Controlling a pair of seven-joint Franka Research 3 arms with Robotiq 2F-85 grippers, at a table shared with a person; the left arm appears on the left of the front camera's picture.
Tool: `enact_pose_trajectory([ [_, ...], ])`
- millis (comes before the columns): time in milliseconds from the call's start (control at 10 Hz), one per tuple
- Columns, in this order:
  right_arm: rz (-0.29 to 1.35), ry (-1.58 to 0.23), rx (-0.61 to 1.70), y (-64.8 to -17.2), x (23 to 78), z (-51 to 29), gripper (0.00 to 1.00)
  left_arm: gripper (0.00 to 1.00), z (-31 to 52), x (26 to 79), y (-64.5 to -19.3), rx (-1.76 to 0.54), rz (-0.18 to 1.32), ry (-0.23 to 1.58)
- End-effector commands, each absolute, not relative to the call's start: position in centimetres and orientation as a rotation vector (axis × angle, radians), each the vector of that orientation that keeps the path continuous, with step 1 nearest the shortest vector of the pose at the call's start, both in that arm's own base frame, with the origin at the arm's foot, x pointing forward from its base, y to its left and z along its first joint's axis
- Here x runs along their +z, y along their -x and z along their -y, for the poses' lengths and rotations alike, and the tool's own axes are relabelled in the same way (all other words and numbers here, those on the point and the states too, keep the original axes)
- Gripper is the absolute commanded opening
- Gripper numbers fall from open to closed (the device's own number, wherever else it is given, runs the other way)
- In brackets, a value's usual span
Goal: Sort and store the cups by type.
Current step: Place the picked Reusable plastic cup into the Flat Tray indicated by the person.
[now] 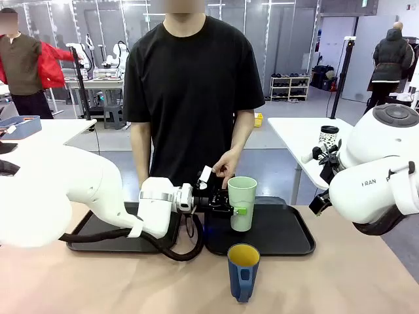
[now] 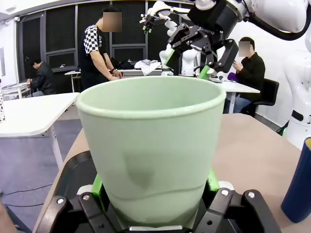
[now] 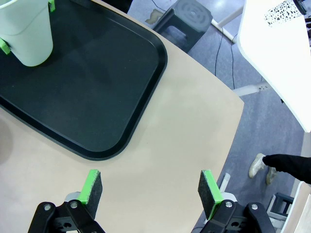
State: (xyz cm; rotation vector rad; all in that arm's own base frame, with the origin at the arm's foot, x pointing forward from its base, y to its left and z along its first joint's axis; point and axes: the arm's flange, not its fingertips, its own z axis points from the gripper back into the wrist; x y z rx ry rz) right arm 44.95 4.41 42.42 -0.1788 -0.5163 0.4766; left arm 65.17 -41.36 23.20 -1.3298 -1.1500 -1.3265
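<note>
Nearest of all, the blue mug [image 1: 243,271] with its yellow inside stands upright on the bare table [image 1: 353,275], just in front of the two black trays. Nothing touches it.

A bit farther, the left gripper [image 1: 239,210] reaches in from the left. Its fingers [image 2: 212,180] are clamped on the low part of the green tumbler [image 1: 241,203], one on each side. The tumbler is upright over the near left part of the right tray [image 1: 288,235]. Whether its bottom sits on the tray or hangs just above it cannot be told. The left tray [image 1: 98,224] lies under the arm.

Over at the right, the right gripper [image 3: 149,187] hangs above the table past the tray's corner. Its fingers are wide apart with nothing between them.

Farthest, the person's hand [image 1: 226,171] is just behind the left gripper, close to the tumbler's rim.

The tumbler is tall and looks light. If the fingers let go before it sits flat, or rub it when pulling back, it could tip over. The hand is so close that it could get bumped. The arm's black cable [image 1: 177,255] loops near the mug and could knock it.
</note>
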Motion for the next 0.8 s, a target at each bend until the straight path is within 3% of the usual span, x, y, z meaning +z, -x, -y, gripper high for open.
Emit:
enact_pose_trajectory([
  [0,0.520,0.180,0.478,-45.0,42.3,-4.4,1.00,0.86,42.0,22.5,-66.6,-1.333,1.131,1.299],
  [700,0.520,0.180,0.478,-45.0,42.3,-4.4,1.00,0.86,41.8,21.3,-66.5,-1.363,1.108,1.282],
])
